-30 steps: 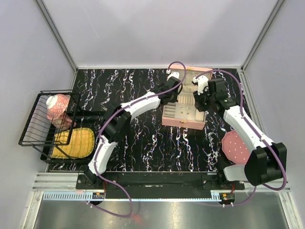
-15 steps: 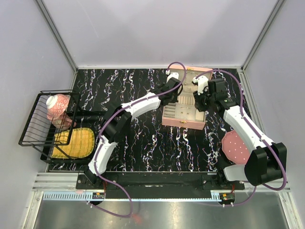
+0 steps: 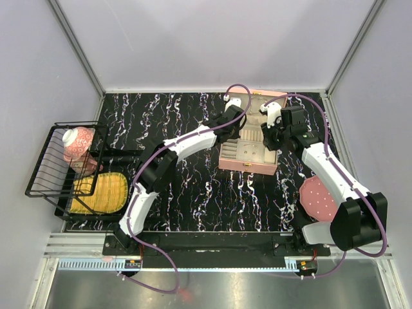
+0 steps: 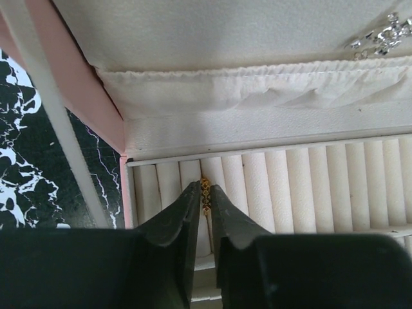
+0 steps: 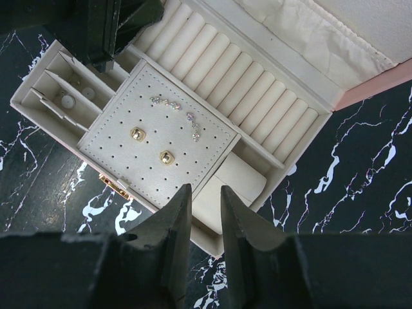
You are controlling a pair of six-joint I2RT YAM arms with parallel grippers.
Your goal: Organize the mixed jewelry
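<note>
Left gripper opening around ring (seemingly gold)

The black, white-veined surface carries an open pink box at upper centre-right and a round pink dotted disc near its right edge. At the left stand a black wire rack and a yellow slatted mat, touching or overlapping.

Open pink box on black marbled table, pink dotted disc right, wire rack far left
</note>
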